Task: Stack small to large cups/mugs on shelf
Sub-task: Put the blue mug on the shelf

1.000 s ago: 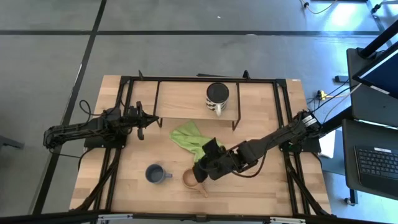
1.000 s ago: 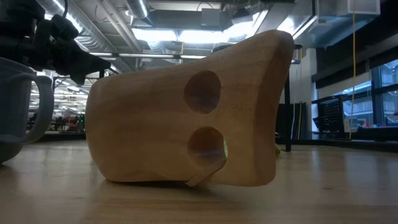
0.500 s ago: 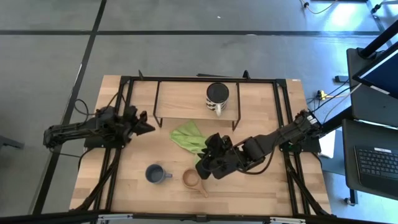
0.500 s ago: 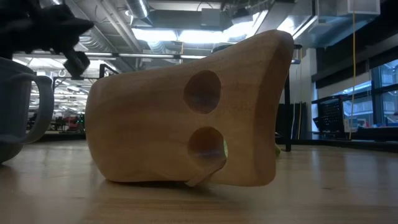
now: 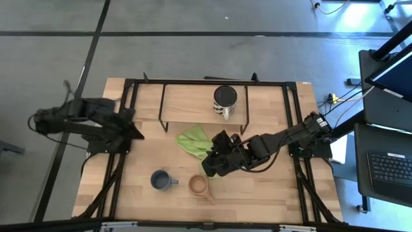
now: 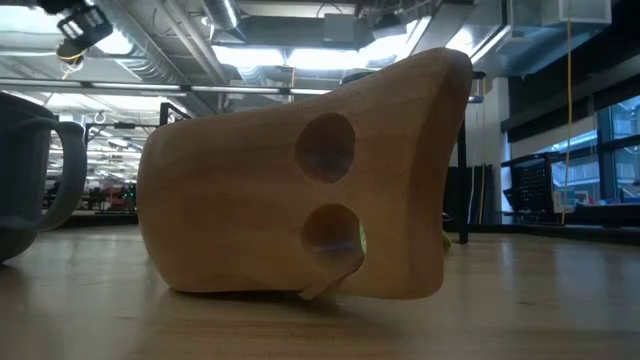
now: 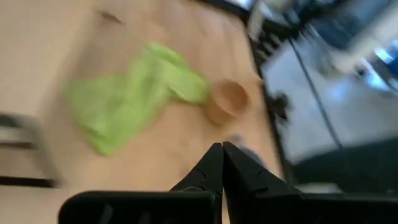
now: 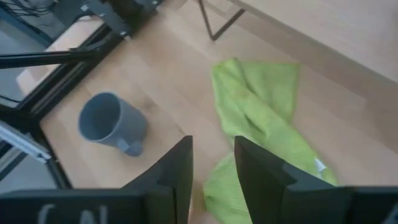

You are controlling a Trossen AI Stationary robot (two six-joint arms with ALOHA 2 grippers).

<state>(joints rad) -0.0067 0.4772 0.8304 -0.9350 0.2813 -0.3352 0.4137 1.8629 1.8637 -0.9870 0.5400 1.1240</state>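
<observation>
The large black-and-white mug (image 5: 225, 100) stands on the wooden shelf (image 5: 190, 103) at the table's far side. The grey-blue mug (image 5: 161, 180) and the small wooden cup (image 5: 198, 185) stand upright on the tabletop near the front edge. The low view shows the cup (image 6: 300, 180) close up, with the mug (image 6: 30, 170) at its left. My right gripper (image 5: 209, 166) is open and empty, just beyond the wooden cup; its wrist view (image 8: 212, 146) looks down on the grey-blue mug (image 8: 112, 121). My left gripper (image 5: 136, 133) is shut and empty at the table's left side (image 7: 221, 149).
A green cloth (image 5: 196, 143) lies crumpled on the tabletop between the shelf and the cups, right by my right gripper. The shelf's thin black legs (image 8: 214, 22) stand just beyond it. A black metal frame (image 5: 129, 90) runs around the table.
My left arm has drawn back toward the table's left edge and risen, its gripper leaving the space in front of the shelf. My right gripper has moved a little toward the far edge, away from the wooden cup. The cups have stayed where they were.
</observation>
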